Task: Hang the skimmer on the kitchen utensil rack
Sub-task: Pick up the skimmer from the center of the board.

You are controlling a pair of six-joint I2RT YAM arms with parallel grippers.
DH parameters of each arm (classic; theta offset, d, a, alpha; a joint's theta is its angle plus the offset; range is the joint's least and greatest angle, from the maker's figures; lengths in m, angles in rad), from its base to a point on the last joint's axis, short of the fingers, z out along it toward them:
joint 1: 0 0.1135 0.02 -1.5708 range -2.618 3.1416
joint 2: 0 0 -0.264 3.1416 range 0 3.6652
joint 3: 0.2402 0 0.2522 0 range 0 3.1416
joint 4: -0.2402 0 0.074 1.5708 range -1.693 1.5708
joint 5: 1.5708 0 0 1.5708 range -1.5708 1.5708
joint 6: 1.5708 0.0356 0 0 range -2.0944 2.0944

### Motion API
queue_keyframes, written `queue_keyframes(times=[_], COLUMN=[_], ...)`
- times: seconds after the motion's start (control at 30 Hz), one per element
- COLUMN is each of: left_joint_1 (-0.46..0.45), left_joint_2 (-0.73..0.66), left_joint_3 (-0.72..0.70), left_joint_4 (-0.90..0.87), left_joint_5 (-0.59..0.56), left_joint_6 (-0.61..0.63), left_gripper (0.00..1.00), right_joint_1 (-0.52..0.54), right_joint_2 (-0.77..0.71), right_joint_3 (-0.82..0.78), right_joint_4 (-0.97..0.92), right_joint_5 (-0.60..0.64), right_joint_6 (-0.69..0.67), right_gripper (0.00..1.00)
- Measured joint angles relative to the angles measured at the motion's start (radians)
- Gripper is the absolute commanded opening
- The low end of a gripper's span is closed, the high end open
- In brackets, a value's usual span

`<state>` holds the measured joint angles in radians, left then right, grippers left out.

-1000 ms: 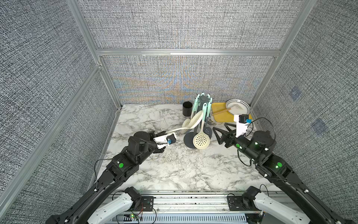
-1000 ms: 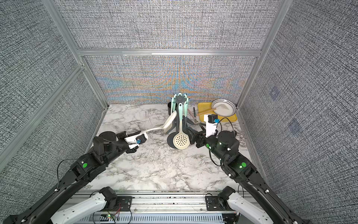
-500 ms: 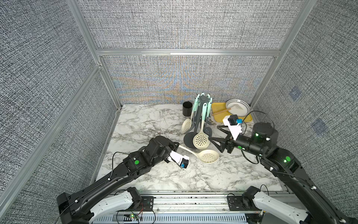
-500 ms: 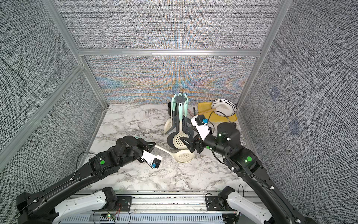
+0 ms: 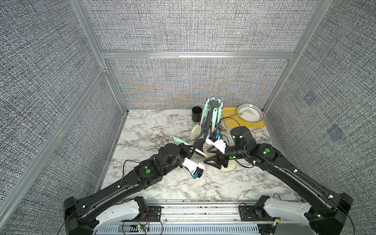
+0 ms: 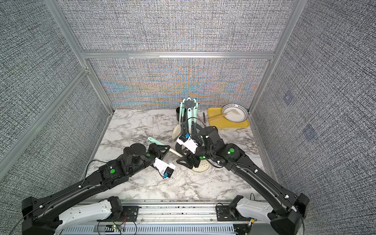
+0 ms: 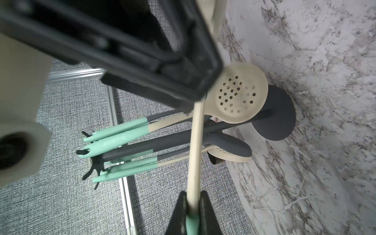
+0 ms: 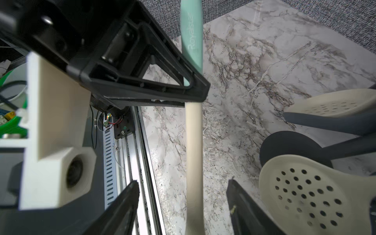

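The skimmer [image 5: 231, 167] has a cream perforated head, a cream shaft [image 8: 194, 162] and a mint handle [image 5: 176, 140]. It is held slanted well above the table in front of the kitchen utensil rack [image 5: 213, 103], a dark grey stand with several utensils hanging from its crown [image 6: 189, 102]. My left gripper [image 7: 193, 209] is shut on the skimmer where mint meets cream, as both top views show [image 6: 162, 149]. My right gripper [image 8: 183, 203] is open with the shaft between its fingers, touching neither. In both top views it hovers over the head end [image 5: 206, 156] [image 6: 180, 156].
A black cup [image 5: 196, 114] stands left of the rack. Behind the right arm, a yellow tray [image 5: 228, 114] carries a dotted bowl [image 5: 249, 113]. A hung perforated spoon [image 7: 236, 97] and the rack's round base [image 7: 278, 122] sit close beside the held shaft. Mesh walls enclose the marble table.
My left arm swung the skimmer down and round, so its head now points right, in front of the rack. My right gripper moved left over the shaft and its jaws narrowed.
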<state>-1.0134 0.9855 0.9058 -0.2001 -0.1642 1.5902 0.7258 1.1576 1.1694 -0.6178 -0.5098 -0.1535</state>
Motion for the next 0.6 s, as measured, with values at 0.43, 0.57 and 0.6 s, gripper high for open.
queue_keyframes(times=[0.43, 0.57, 0.6], left_joint_1=[-0.020, -0.024, -0.026], left_joint_2=[-0.032, -0.033, -0.033], left_joint_3=[-0.016, -0.018, -0.018], left_joint_4=[0.034, 0.035, 0.037], left_joint_5=[0.007, 0.012, 0.013], left_joint_6=[0.016, 0.020, 0.022], left_gripper=[0.02, 0.01, 0.01], right_joint_1=[0.006, 0.004, 0.003], right_joint_2=[-0.020, -0.033, -0.037], right_joint_3=[-0.025, -0.040, -0.043], right_joint_4=[-0.007, -0.003, -0.004], right_joint_5=[-0.006, -0.036, -0.046], right_joint_6=[-0.017, -0.005, -0.002], right_gripper=[0.29, 0.01, 0.00])
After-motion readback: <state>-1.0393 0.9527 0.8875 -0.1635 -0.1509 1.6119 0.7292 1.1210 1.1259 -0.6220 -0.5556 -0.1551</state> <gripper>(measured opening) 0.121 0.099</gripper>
